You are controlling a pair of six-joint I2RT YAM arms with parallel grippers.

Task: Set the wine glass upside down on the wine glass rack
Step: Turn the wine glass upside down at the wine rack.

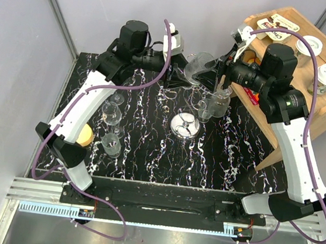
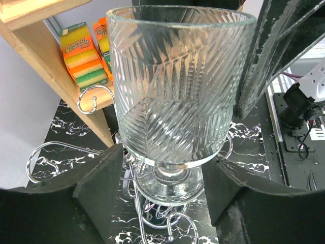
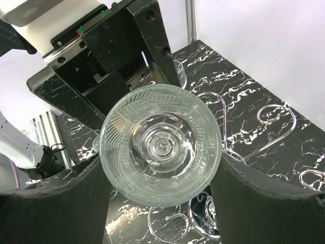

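Observation:
The wine glass [image 1: 199, 64] is ribbed clear glass, held on its side in the air above the wine glass rack [image 1: 185, 126], a chrome stand with a mirror disc base. My left gripper [image 1: 182, 71] is open around the lower bowl just above the foot [image 2: 170, 184]; its fingers [image 2: 104, 193] flank the glass [image 2: 177, 91]. My right gripper [image 1: 219, 75] faces the mouth, and its fingers [image 3: 66, 203] touch both sides of the rim [image 3: 161, 145]. The rack's scroll arms show below in the left wrist view [image 2: 51, 147] and in the right wrist view [image 3: 277, 114].
Another glass [image 1: 218, 102] is at the rack's right side. Three more glasses [image 1: 112, 113] [image 1: 112, 144] stand on the black marbled table [image 1: 147, 155] at the left. A wooden shelf unit [image 1: 324, 99] with cups stands at the back right, with sponges [image 2: 84, 56] on it.

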